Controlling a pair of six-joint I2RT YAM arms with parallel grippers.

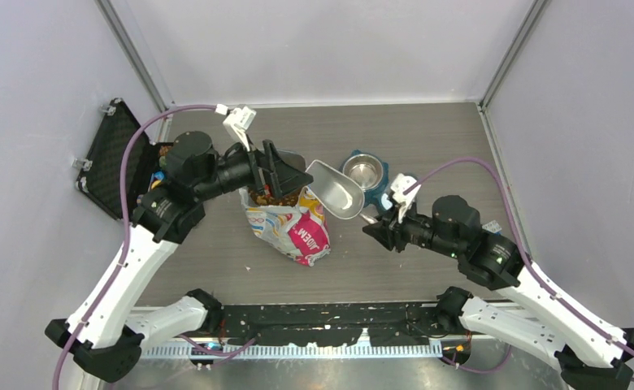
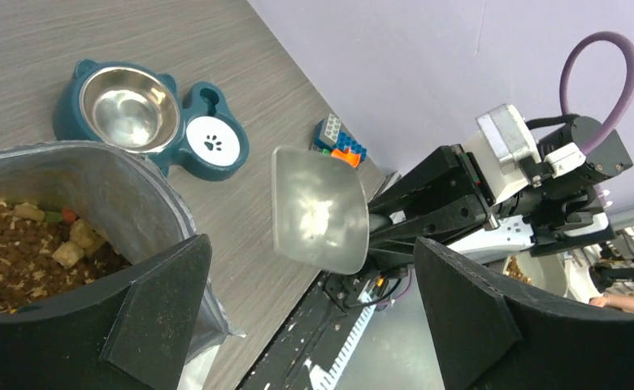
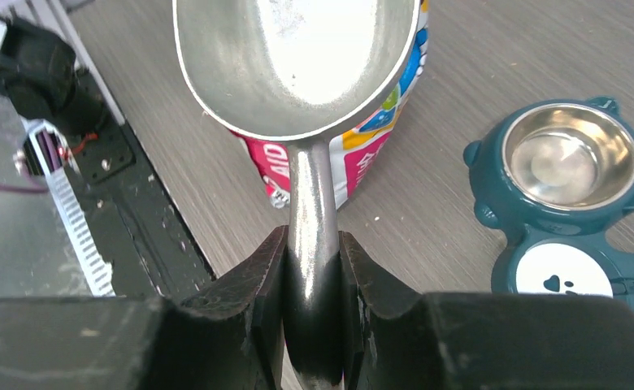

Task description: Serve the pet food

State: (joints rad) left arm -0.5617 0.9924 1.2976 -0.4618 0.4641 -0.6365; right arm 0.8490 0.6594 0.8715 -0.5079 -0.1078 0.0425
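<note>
An open pink and white pet food bag (image 1: 301, 230) stands at mid table. Brown kibble (image 1: 265, 197) shows in its mouth and in the left wrist view (image 2: 9, 256). My left gripper (image 1: 288, 175) is open wide above the bag's mouth, its fingers touching nothing. My right gripper (image 1: 376, 229) is shut on the handle (image 3: 312, 219) of an empty metal scoop (image 1: 338, 191), held in the air just right of the bag. The scoop's bowl (image 3: 297, 57) holds no kibble. A teal pet bowl (image 1: 364, 172) with a steel dish (image 3: 570, 154) is empty.
A black open case (image 1: 115, 166) leans at the left wall. Coloured toy bricks (image 2: 338, 142) lie right of the bowl. A black rail (image 1: 314, 315) runs along the near edge. Walls close in the table on three sides.
</note>
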